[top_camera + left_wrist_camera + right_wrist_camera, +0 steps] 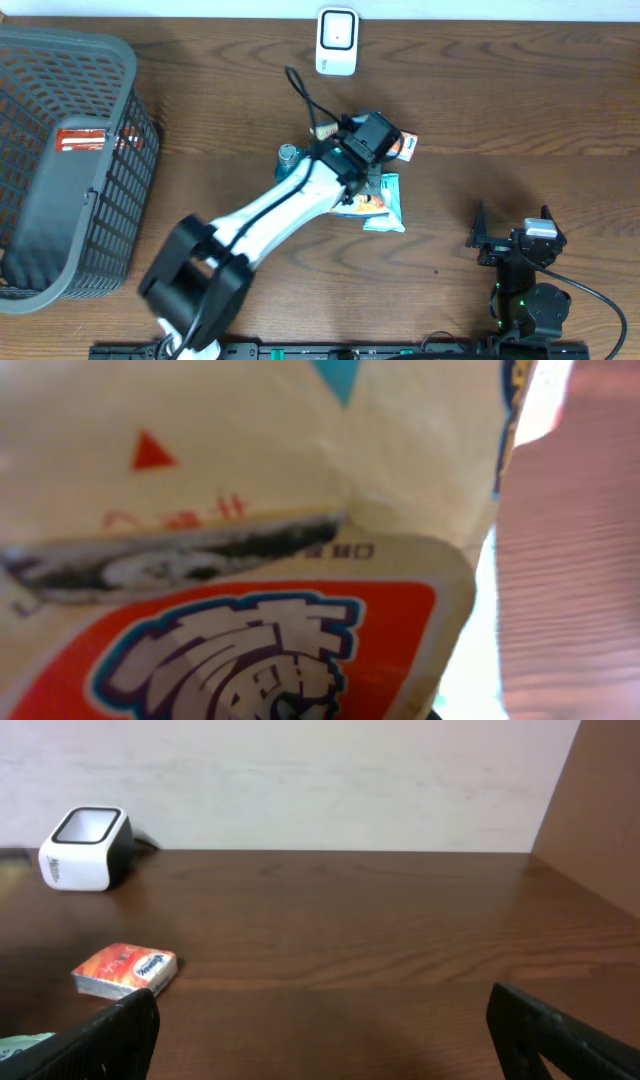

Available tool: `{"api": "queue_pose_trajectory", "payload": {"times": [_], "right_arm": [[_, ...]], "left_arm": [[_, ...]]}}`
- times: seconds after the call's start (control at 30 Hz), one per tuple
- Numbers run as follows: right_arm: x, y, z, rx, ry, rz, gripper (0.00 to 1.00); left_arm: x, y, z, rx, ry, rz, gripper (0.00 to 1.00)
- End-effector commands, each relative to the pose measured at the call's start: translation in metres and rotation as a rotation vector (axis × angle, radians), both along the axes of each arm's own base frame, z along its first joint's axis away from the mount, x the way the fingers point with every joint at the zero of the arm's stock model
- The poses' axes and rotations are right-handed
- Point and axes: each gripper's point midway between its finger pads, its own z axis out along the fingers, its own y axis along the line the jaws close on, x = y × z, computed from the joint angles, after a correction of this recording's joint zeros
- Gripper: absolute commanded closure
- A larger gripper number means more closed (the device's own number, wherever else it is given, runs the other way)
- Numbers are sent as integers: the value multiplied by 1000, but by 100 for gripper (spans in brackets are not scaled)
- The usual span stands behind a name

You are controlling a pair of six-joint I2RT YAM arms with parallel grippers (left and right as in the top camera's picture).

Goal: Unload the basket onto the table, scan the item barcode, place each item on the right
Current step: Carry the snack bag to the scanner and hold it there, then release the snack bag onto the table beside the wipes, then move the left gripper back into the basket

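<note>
- Filling most of the left wrist view is the packet [250,560]. It is cream above, with an orange panel of fat blue-edged lettering below, and its skin is creased. It sits right up against that camera, in the cluster of goods near the middle of the bench [520,110].
- From overhead, the left pincer [372,138] hangs over that cluster, closed down narrow. Its fingers are hidden under the arm, so I cannot tell whether they pinch the packet.
- At 3 o'clock from the left pincer, just beside it, a small orange pack [405,147] lies flat.
- At 5 o'clock a teal bag [388,208] pokes out from under the arm.
- At 9 o'clock a grey-capped bottle [289,155] is partly covered by the arm.
- At 12 o'clock from the cluster, near the far edge, stands the white scanner [337,42], apart from the goods.
- Far out at 9 o'clock is a dark mesh basket [130,200] with a red-and-white pack [85,138] inside.
- At 4 o'clock, well apart, the right pincer [512,222] has its jaws spread wide.
</note>
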Motion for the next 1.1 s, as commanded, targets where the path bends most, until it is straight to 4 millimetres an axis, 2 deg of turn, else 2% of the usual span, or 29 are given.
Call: {"api": "queue_pose_trajectory", "payload": {"times": [0.0,0.07,0.13,0.2,0.27,0.37,0.53,0.6,0.73,0.8,0.87,0.97,1.07], "right_arm": [[0,-1,-1,-12,3,-4,1],[0,-1,-1,-12,3,-4,1],[0,-1,-1,-12,2,-4,1],[0,-1,-1,-12,3,-4,1],[0,-1,-1,-12,3,-4,1],[0,-1,-1,-12,3,-4,1],[0,-1,-1,-12,2,-4,1],[0,-1,-1,-12,2,-4,1],[0,-1,-1,-12,2,-4,1],[0,-1,-1,-12,3,-4,1],[0,-1,-1,-12,3,-4,1],[0,-1,-1,-12,2,-4,1],[0,-1,-1,-12,2,-4,1]], "left_arm": [[-11,-10,-11,25,10,-11,87],[-15,-13,-10,40,-8,-24,69],[-15,-14,-4,61,-43,-29,38],[-15,-13,2,69,-65,-33,20],[-16,-12,14,65,-83,-49,12],[-17,-8,45,49,-135,-95,6],[-22,-1,124,-7,-291,-215,1],[-22,14,162,-10,-385,-198,0],[-16,73,241,-7,-589,-29,0],[-13,122,283,-16,-687,106,0],[-13,170,311,-24,-744,248,0],[-21,263,336,-21,-799,561,0],[-47,359,332,32,-786,929,0]]}}
